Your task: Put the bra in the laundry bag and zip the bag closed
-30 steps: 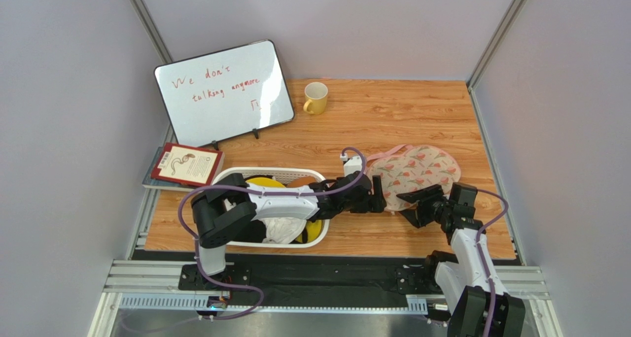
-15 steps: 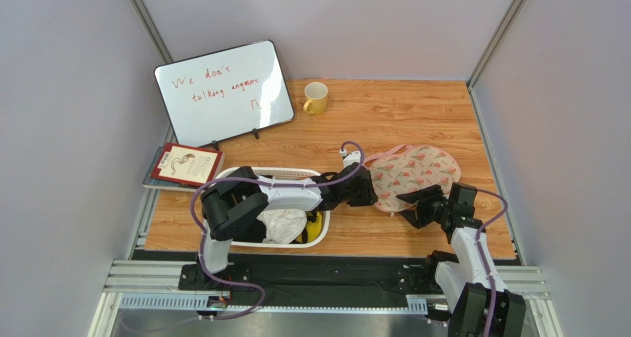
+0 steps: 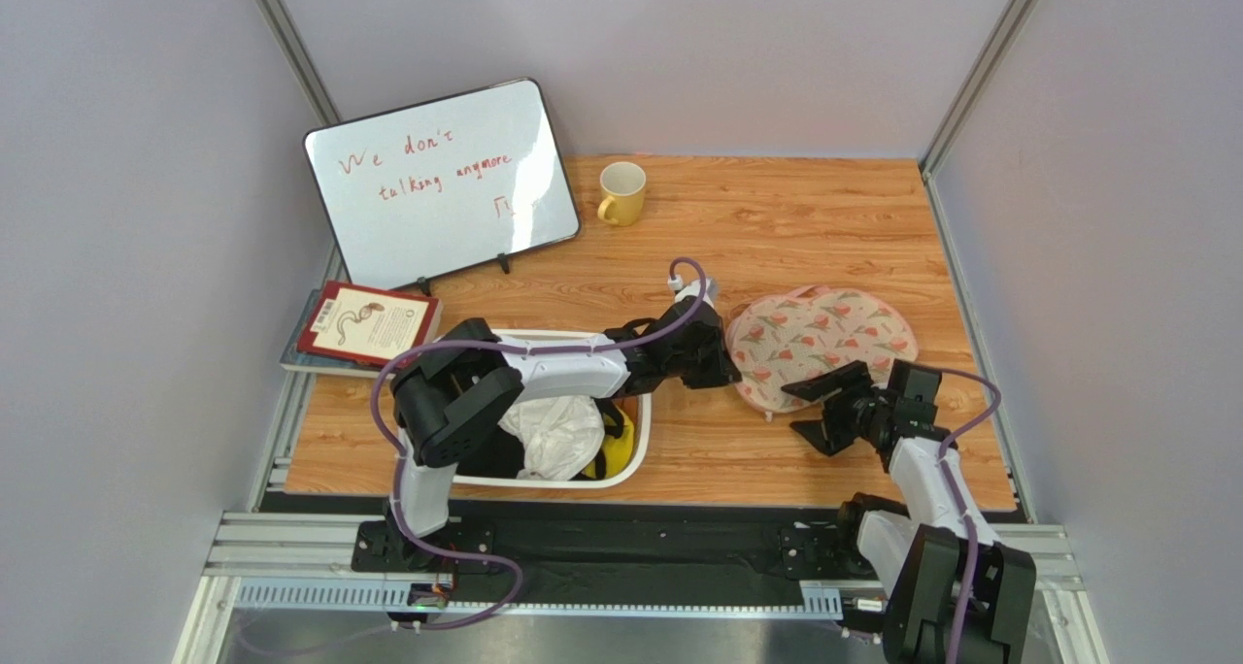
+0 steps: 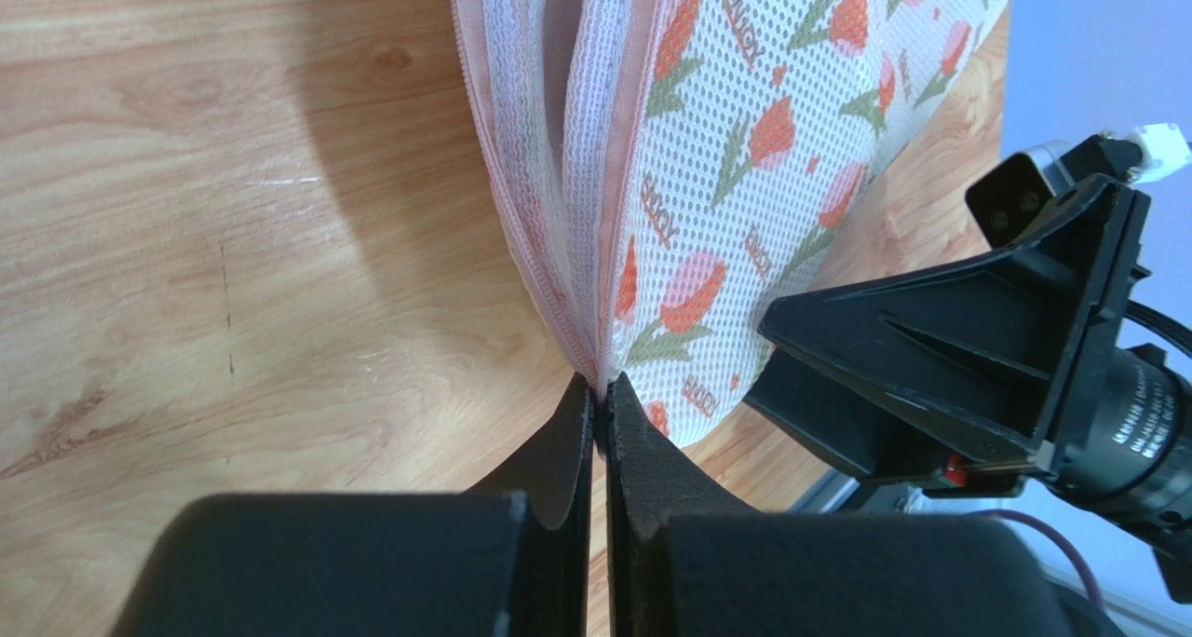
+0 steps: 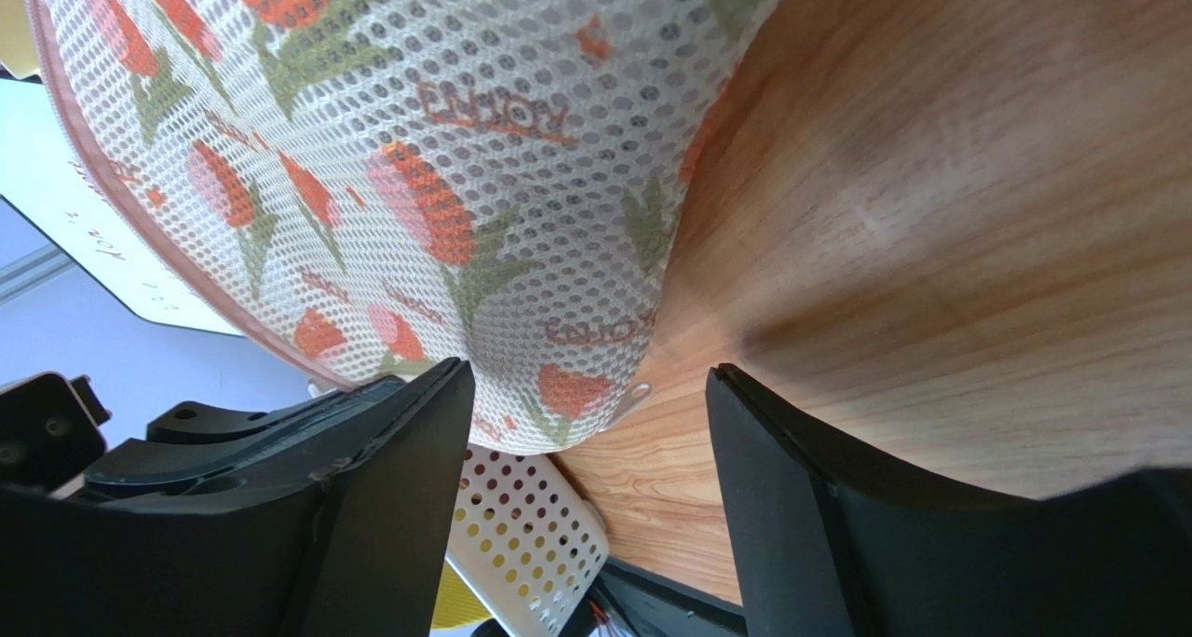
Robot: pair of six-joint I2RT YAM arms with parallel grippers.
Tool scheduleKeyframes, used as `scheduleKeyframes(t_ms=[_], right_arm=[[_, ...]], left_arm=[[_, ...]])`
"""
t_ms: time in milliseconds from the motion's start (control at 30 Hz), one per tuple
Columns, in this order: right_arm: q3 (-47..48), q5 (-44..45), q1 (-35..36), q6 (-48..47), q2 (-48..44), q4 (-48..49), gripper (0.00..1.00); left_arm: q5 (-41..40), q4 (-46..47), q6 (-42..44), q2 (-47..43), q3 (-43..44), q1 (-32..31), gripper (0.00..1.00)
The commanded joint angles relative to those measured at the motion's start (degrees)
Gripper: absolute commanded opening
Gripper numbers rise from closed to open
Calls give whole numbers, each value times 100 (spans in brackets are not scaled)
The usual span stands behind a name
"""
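Note:
The laundry bag (image 3: 817, 341), a rounded cream mesh pouch with pink-and-green flower print, lies on the wooden table right of centre. My left gripper (image 3: 725, 367) reaches across from the basket and is shut on the bag's pink-edged left rim (image 4: 595, 365), lifting that edge a little. In the left wrist view the bag (image 4: 756, 134) stands up from the jaws. My right gripper (image 3: 820, 411) is open at the bag's near edge; its fingers straddle the bag's lower corner (image 5: 560, 386) without touching. The bra is hidden in every view.
A white perforated basket (image 3: 642, 439) holding a white cloth (image 3: 552, 434) and a yellow garment (image 3: 620, 443) sits under my left arm. A whiteboard (image 3: 438, 184), a yellow mug (image 3: 622, 192) and a red book (image 3: 365, 323) stand at the back and left.
My left gripper has gone from open to shut on the bag's left rim. The bag has settled flatter and rounder, and its pink loop shows less. The right jaws have spread slightly wider.

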Motion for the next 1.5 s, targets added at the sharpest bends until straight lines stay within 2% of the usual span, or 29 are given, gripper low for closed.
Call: scheduleKeyframes(t_ms=[0,67,167,467,567,600,733,833,867,933,1033,1133,1267,1367,1467], right_arm=[[-41,-170,-165,-465,12,413,70],[-112,-144,-235,-527,-15,614,73],[-165,-82,-305,-606,20,975,74],[-147,-20,-525,-870,670,1564,65],[-173,-91,-543,-879,899,1766,61],[-191,-134,-543,-870,943,1784,55],[-217,-161,-543,-730,768,1767,43],[-191,-179,-543,-536,566,1574,41],[-165,-179,-543,-440,487,1477,41],[-69,-187,-534,-343,442,1275,38],[37,-266,-534,-132,425,1081,38],[46,-372,-525,96,495,1063,37],[20,-512,-508,378,583,1072,37],[29,-618,-490,571,557,1028,37],[38,-645,-482,799,434,914,38]], left_arm=[[357,89,8,-142,321,38,0],[479,72,-19,-168,339,56,0],[559,54,-54,-212,313,64,0],[611,1,-19,-309,128,126,0],[691,-60,112,-248,190,144,0],[708,-191,200,-221,233,152,0],[560,-859,718,-98,602,152,0],[288,-861,1088,-308,411,135,15],[104,-817,1176,-379,340,100,26],[-290,-869,1457,-598,208,21,40],[-888,-1097,1834,-766,216,-260,50],[-1477,-1229,1932,-924,164,-611,52],[-1612,-862,1810,-1118,-109,-919,52],[-1883,-842,1670,-942,-13,-1183,51],[-2525,-948,1537,-661,207,-1412,52]])
